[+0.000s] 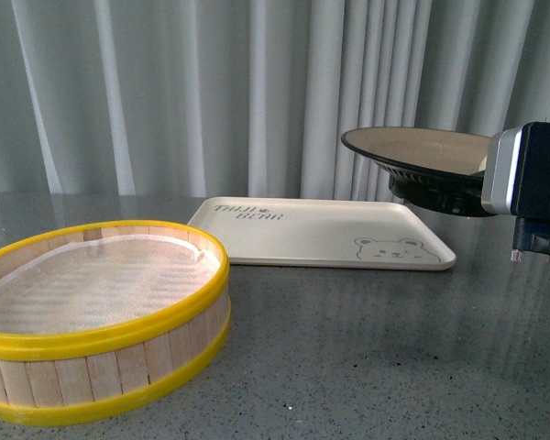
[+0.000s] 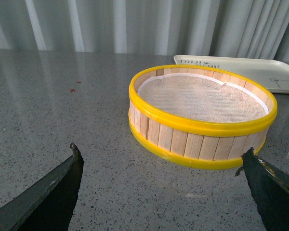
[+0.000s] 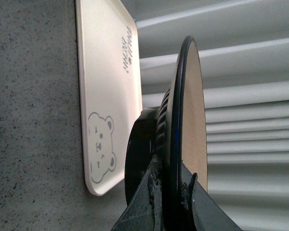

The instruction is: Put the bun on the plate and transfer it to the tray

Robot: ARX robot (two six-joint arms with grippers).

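Clamped in the right gripper (image 3: 172,183), closest to the wrist lens, is the black rim of the plate (image 3: 192,106): one finger presses the dark underside and the other the beige inside, so the jaws are clenched on the plate's near edge. In the front view the plate hangs in the air at the upper right of the frame, roughly level and clear of the table (image 1: 348,367). I cannot make out the bun for certain. A pale sliver shows on the plate right beside the wrist block, but it is too small to name. Below and to the left of the plate lies the tray (image 1: 302,234), flat on the table at mid-frame, its long axis running left to right and its bear-face corner nearest the plate. The plate's left edge reaches over the tray's right end, so the coming move looks like a short carry leftward and then down, and the right arm is both the holder and the nearer one. Further out, at the lower left, sits the steamer basket (image 1: 101,339), showing only its white liner. The left gripper (image 2: 160,151) faces it with jaws spread wide and holding nothing, well apart from the tray. Grey curtains (image 1: 165,92) close the background.
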